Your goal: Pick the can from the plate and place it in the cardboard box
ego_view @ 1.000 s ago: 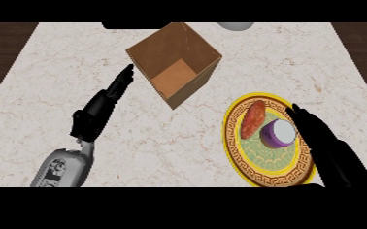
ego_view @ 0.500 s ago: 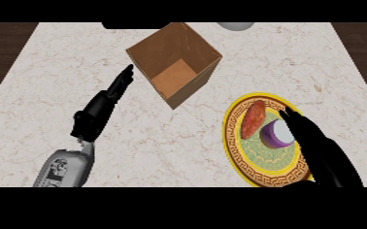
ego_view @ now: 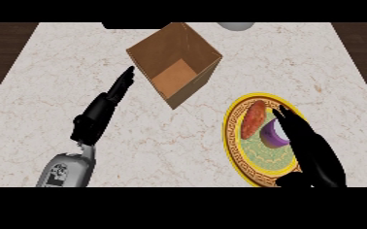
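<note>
From the head view, we saw the open brown cardboard box [ego_view: 175, 63]. Below and right of it, our right hand [ego_view: 309, 148] lay over the yellow-rimmed round plate [ego_view: 237, 143], fingers extended around the purple can [ego_view: 272, 133], seemingly ready to grasp. Left of the box, our left hand [ego_view: 104, 109] rested, fingers straight, holding nothing.

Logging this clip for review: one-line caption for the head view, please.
Right hand reaches over the purple can on the yellow plate; open cardboard box waits; left hand rests open.
</note>
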Controlling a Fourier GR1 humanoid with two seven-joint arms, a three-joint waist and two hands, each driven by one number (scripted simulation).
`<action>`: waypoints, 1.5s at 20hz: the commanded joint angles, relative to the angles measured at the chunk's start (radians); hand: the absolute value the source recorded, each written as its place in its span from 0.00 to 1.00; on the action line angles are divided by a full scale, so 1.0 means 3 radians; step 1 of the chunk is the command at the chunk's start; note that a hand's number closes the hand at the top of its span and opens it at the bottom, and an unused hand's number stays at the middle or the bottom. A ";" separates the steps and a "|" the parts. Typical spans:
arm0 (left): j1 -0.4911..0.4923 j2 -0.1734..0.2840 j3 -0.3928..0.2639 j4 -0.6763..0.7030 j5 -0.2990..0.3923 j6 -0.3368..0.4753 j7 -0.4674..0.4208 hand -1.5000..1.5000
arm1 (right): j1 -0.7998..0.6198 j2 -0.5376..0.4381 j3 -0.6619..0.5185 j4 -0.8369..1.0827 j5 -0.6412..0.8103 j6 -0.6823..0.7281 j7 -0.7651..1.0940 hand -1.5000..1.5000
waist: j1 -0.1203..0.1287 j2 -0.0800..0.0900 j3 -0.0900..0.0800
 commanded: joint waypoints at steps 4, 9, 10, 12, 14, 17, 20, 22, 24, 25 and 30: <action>-0.0032 -0.0113 0.0023 -0.0069 -0.0049 -0.0041 0.0157 0.50 | -0.0110 0.0013 -0.0157 0.0269 0.0154 -0.0096 -0.0132 0.00 | 0.0000 0.0001 0.0002; 0.0071 -0.0149 -0.0027 -0.0155 -0.0160 -0.0007 0.0015 0.50 | -0.0165 -0.0037 -0.0155 0.0113 0.0122 0.0208 -0.0106 1.00 | 0.0002 0.0000 0.0001; 0.0064 -0.0067 0.0085 -0.0284 0.0009 -0.0158 0.0205 0.50 | -0.0087 -0.0019 -0.0128 0.0187 0.0204 0.0048 -0.0203 1.00 | 0.0003 -0.0001 0.0002; 0.0083 0.0010 0.0142 -0.0241 -0.0011 -0.0209 0.0142 0.50 | -0.0234 0.0053 -0.0115 0.0455 0.0305 -0.0138 -0.0275 1.00 | 0.0010 0.0001 0.0002; 0.0143 -0.0057 0.0073 -0.0213 -0.0110 -0.0149 0.0003 0.50 | -0.0189 0.0185 0.0005 0.0462 0.0470 -0.0398 -0.0280 1.00 | 0.0007 0.0001 0.0002; 0.0011 -0.0132 0.0049 0.0014 -0.0101 -0.0104 -0.0046 0.50 | -0.0499 -0.0063 0.0618 0.0341 0.0472 0.0134 -0.0816 1.00 | 0.0105 0.0019 -0.0002; -0.0062 -0.0183 -0.0065 0.0000 -0.0103 -0.0167 0.0025 0.50 | -0.0766 -0.0037 0.1308 0.0363 0.0646 0.0348 -0.1248 1.00 | 0.0299 0.0039 -0.0004; -0.0036 -0.0127 -0.0014 0.0026 -0.0123 -0.0159 -0.0003 0.50 | -0.0922 0.0111 0.1506 0.0469 0.0737 0.0306 -0.1325 1.00 | 0.0180 0.0021 0.0000; -0.0095 -0.0118 0.0056 0.0068 -0.0113 -0.0133 0.0020 0.50 | -0.1122 0.0325 0.1570 0.0717 0.0824 0.0082 -0.1397 1.00 | 0.0106 0.0020 0.0003; -0.0104 -0.0191 0.0021 -0.0016 -0.0111 -0.0092 0.0102 0.50 | -0.1132 0.0443 0.1614 0.0730 0.0899 -0.0027 -0.1348 1.00 | 0.0069 0.0009 0.0003; -0.0004 -0.0100 0.0094 -0.0128 -0.0080 -0.0172 0.0122 0.50 | -0.1066 0.0410 0.1386 0.0281 0.0822 -0.0128 -0.1446 1.00 | 0.0007 -0.0004 0.0002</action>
